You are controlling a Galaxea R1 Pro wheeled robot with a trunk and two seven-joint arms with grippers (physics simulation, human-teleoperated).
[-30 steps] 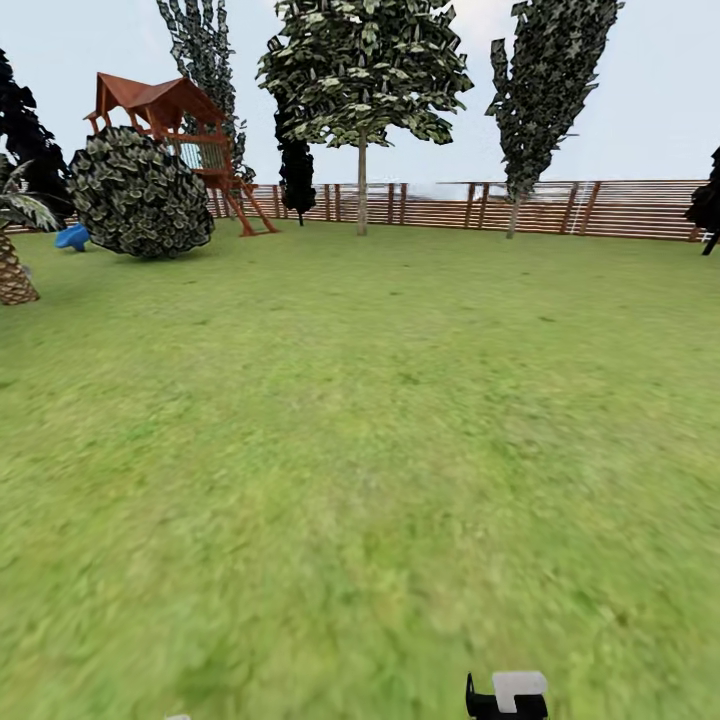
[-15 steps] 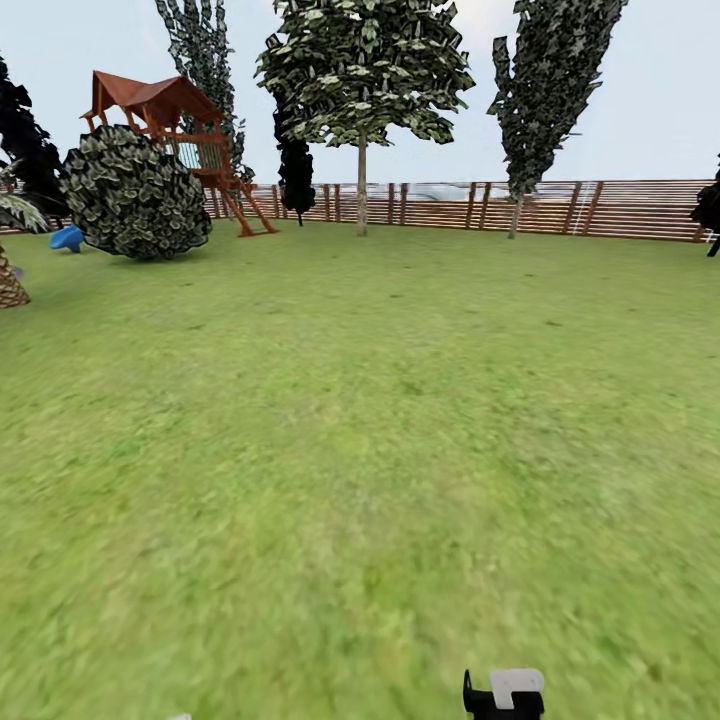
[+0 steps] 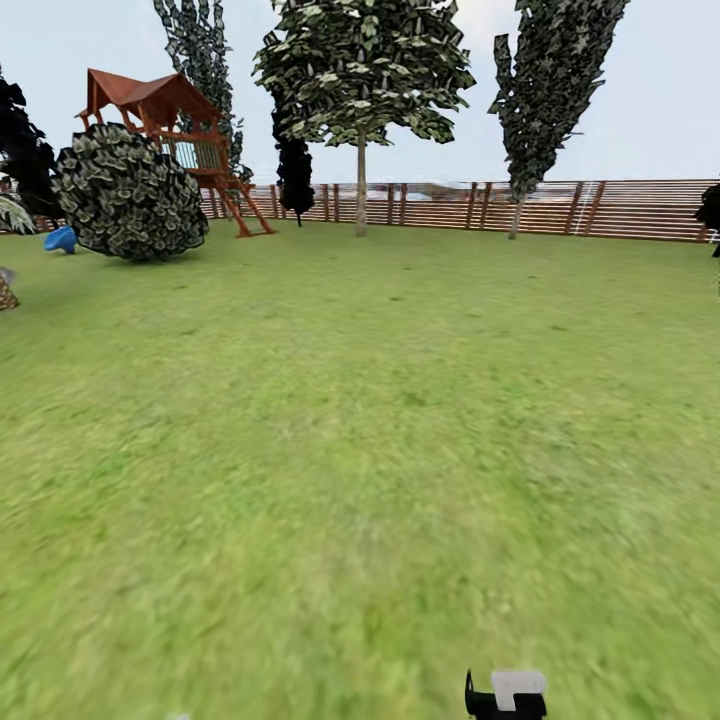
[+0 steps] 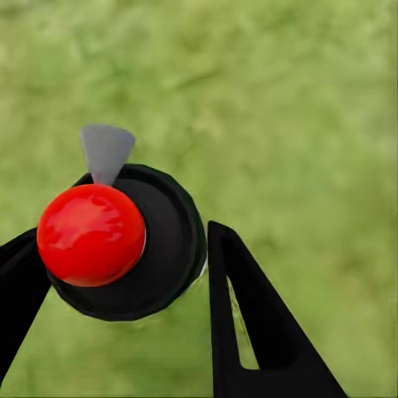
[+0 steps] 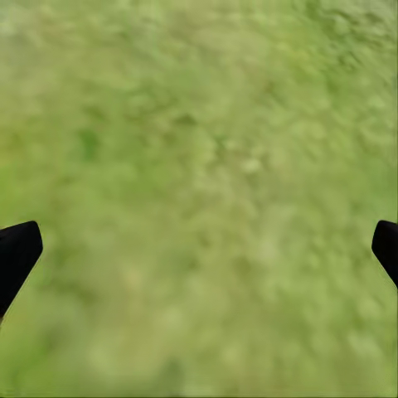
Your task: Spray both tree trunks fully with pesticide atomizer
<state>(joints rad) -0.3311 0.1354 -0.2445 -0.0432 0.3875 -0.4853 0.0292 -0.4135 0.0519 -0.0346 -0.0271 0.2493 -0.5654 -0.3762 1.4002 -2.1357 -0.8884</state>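
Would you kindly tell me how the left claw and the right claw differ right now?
The left claw is shut on the atomizer, its red top facing the camera; the right claw holds nothing. The left fingers sit close against the bottle; the right fingers are spread wide. Both are black and hang above grass.

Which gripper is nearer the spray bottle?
Left. The left gripper has its fingers closed around the spray bottle; the right gripper hangs open over bare grass.

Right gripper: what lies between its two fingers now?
Nothing: in the right wrist view the fingers of the right gripper stand wide apart, with bare grass between them.
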